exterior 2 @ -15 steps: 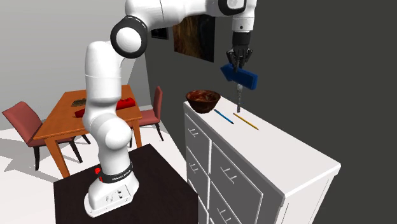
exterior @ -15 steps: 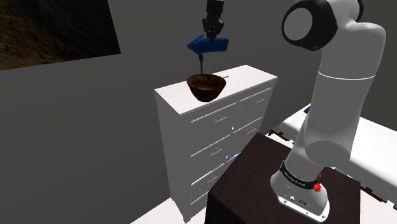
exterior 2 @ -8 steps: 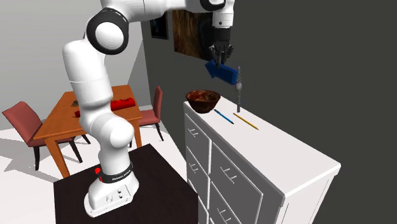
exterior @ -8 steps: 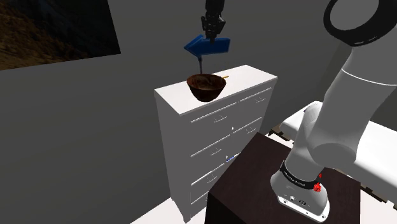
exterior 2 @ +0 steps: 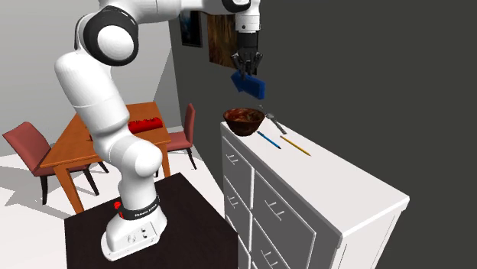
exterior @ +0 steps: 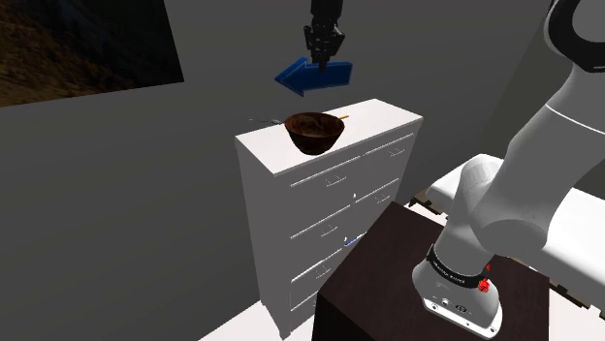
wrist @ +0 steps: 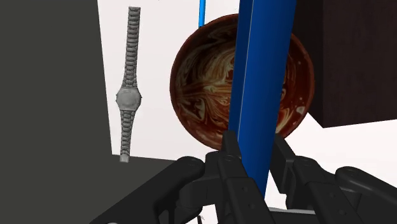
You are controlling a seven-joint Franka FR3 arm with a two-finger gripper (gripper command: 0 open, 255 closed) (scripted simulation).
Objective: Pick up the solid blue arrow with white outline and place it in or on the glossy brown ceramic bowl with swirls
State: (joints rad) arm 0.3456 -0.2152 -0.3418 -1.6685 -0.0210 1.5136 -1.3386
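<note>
Stand: the dark box [exterior: 383,281] at the shoulder view's lower right carries the base of the white arm with dark joints [exterior: 514,194], which reaches up and to that view's left.
Claw: the all-black two-finger claw [exterior: 325,61] points down over the counter; in the wrist view its fingers [wrist: 230,156] press both flat faces of the arrow, gripping it.
Arrow: the solid blue flat arrow [exterior: 312,76] hangs in the air in the claw, head toward the shoulder view's left, above the bowl and clear of it. In the wrist view it stands on edge across the bowl's opening.
Bowl: the glossy brown ceramic bowl with pale swirls [wrist: 197,83] sits upright near one end of the counter, under the arrow.
Watch: a grey metal-link wristwatch [wrist: 129,89] lies flat on the counter beside the bowl, apart from it.
Pens: a blue pen [exterior 2: 267,139] and a yellow pencil [exterior 2: 295,145] lie side by side past the bowl.
Counter: the white counter with drawer fronts [exterior: 330,194] stands against a dark grey wall.
Beyond: a wooden dining table [exterior 2: 80,141] with red chairs [exterior 2: 27,145], a dark painting [exterior: 78,44] on the wall, and a white bed [exterior: 582,223] behind the arm.
</note>
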